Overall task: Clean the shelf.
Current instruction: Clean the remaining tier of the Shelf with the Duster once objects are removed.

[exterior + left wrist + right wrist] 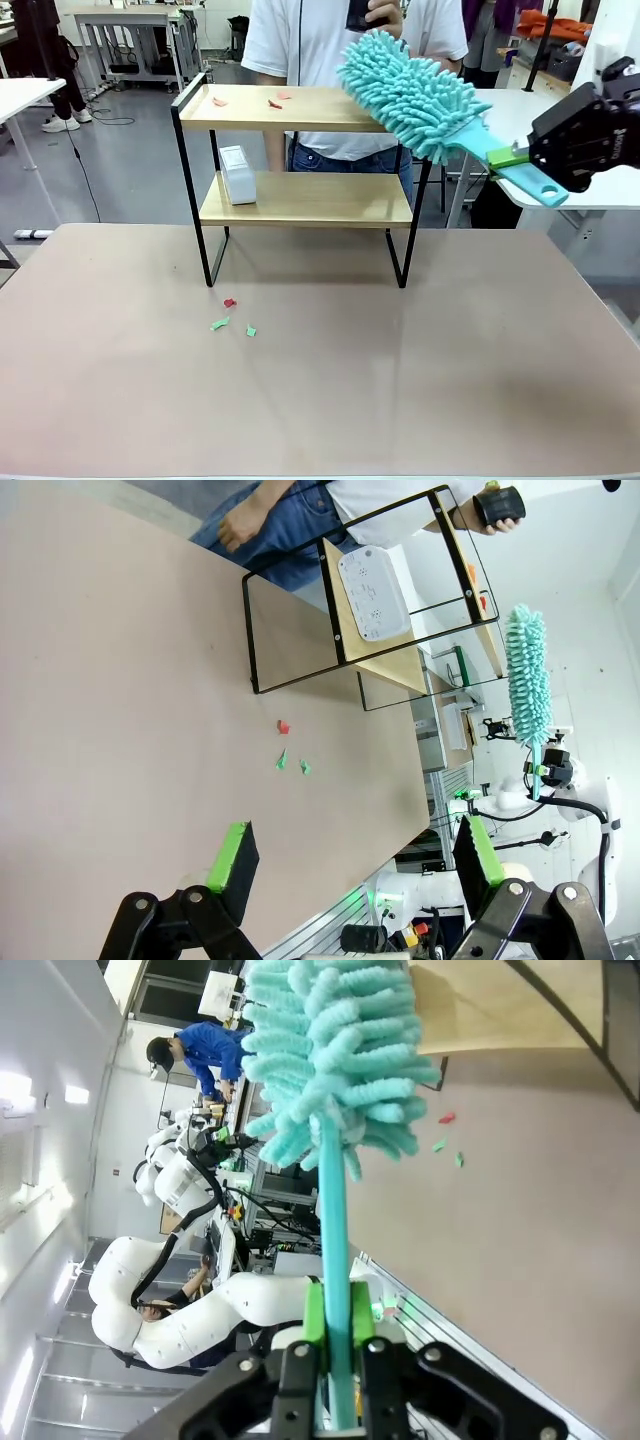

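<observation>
Teal duster (415,92): pinched between your right fingers (508,157), shelf (300,200) ahead of them.
Left fingers (232,858): spread, holding nothing.

The right gripper (515,157) is black and blocky with bright green pads (508,157). The left gripper (355,855) has black linked fingers (225,880) with silver pivot screws (135,904) and green pads. The person (300,60) wears a white short-sleeved T-shirt (330,50) and blue jeans (280,535).
</observation>
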Robot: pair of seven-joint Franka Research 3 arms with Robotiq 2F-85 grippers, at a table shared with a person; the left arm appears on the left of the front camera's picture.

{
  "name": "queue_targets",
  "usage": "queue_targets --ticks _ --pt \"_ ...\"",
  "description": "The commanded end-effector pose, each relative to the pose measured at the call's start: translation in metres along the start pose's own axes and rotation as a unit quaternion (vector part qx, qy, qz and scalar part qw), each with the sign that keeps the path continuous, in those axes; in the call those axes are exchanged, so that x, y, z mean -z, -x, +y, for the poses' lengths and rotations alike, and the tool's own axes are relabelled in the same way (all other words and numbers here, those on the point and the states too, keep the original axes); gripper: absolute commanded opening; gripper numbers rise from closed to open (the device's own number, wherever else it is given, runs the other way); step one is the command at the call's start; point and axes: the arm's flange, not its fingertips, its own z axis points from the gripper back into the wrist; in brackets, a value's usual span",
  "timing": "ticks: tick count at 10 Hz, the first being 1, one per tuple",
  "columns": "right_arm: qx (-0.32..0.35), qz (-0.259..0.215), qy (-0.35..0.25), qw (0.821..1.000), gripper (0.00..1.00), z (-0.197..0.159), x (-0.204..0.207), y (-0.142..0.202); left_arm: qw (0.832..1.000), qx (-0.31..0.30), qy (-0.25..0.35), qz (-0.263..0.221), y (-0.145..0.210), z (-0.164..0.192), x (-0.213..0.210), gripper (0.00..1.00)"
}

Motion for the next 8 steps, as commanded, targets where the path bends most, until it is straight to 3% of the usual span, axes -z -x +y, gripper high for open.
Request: queue_targets --ticks 1,2,4,6,8 --pt "0.005 -0.008 -0.001 1.000 0.12 0.001 -0.007 0.003 1.000 0.011 0.013 -0.010 -0.001 -0.002 0.001 1.00" --pt "0.000 0.000 0.000 1.000 0.12 0.000 0.000 0.000 1.000 0.011 0.013 -0.010 -0.001 -0.002 0.001 1.00" --pt "-0.034 -0.011 0.036 0.999 0.12 0.042 -0.001 -0.012 1.000 0.011 0.013 -0.010 -0.001 -0.002 0.001 1.00" --pt "-0.042 0.017 0.080 0.996 0.12 0.084 0.009 -0.041 1.000 0.011 0.013 -0.010 -0.001 -0.002 0.001 1.00" --pt "-0.030 0.051 0.115 0.992 0.12 0.102 0.035 -0.066 1.000 0.011 0.013 -0.010 -0.001 -0.002 0.001 1.00"
